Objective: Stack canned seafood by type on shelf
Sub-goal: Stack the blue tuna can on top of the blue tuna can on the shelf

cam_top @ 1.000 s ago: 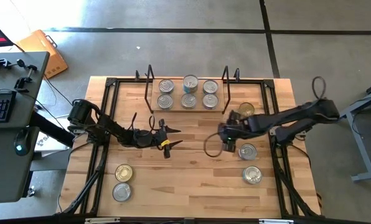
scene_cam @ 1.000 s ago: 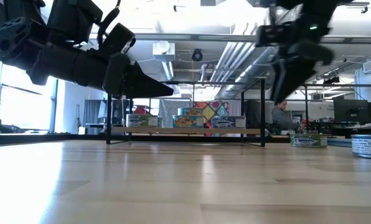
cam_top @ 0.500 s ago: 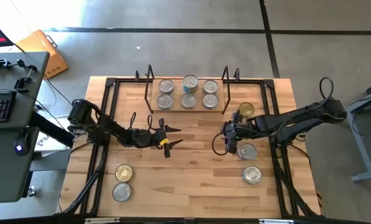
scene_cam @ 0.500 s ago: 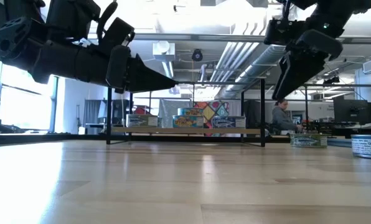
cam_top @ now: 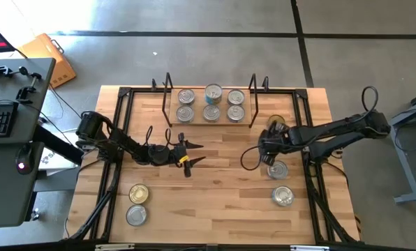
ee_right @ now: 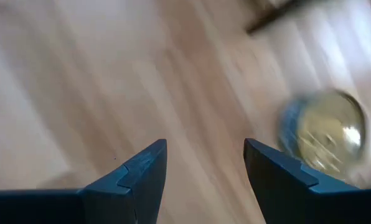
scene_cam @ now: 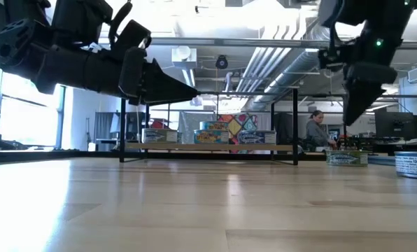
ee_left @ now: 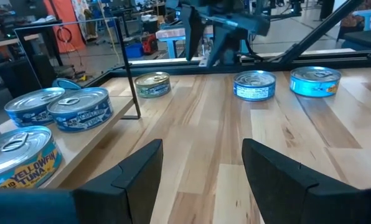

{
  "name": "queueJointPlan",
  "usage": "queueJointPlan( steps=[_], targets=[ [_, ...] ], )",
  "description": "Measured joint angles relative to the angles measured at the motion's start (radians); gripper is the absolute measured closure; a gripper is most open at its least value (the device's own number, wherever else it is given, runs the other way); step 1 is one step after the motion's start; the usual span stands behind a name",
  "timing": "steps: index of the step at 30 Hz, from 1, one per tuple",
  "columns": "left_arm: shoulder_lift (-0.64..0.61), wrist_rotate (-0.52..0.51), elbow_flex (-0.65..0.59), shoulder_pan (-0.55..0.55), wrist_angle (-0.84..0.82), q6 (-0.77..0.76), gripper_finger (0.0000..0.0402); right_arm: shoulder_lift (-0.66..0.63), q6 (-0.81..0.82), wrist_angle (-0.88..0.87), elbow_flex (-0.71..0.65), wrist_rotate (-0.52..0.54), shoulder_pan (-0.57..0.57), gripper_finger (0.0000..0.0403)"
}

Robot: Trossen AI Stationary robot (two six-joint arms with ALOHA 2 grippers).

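The shelf (cam_top: 211, 122), a light-wood board in a black wire frame, stands at the far middle with several tins (cam_top: 211, 103) on it, also seen in the low view (scene_cam: 215, 134). Loose tins rest on the table: a gold-topped one (cam_top: 276, 124) and two silver ones (cam_top: 278, 169) (cam_top: 283, 196) at the right, a gold one (cam_top: 138, 194) and a silver one (cam_top: 136, 215) at the near left. My right gripper (cam_top: 267, 153) hangs open above the table between the right gold tin (ee_right: 325, 130) and the nearest silver one. My left gripper (cam_top: 192, 154) is open and level, left of centre, holding nothing.
A black tube frame (cam_top: 121, 139) runs along the table's left, right and far sides. A cable loop (cam_top: 248, 162) hangs beside my right gripper. Bare wood lies between the two grippers (cam_top: 222, 181). In the low view a person (scene_cam: 316, 130) shows in the room behind the table.
My right gripper has moved toward the table's right edge, a short way, staying near the right-hand tins, and its wrist has rolled. Its fingers have stayed open. My left arm and all the tins have kept still.
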Motion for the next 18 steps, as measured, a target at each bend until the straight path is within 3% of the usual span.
queueJointPlan(
  steps=[4,8,13,18],
  targets=[
    [0.0,0.0,0.0,-0.003,-0.003,-0.021,0.019,0.0,0.019,-0.079,0.0,-0.032,-0.015,0.0198],
    [0.0,0.003,0.0,-0.015,-0.008,-0.043,0.019,0.0,0.007,-0.073,0.0,-0.21,0.025,0.0199],
    [0.0,0.003,0.0,-0.014,-0.008,-0.042,0.019,0.0,0.191,-0.057,0.0,-0.326,0.146,0.0199],
    [0.0,0.002,0.0,-0.015,-0.007,-0.043,0.019,0.0,0.397,-0.064,-0.027,-0.328,0.26,0.0209]
  ],
)
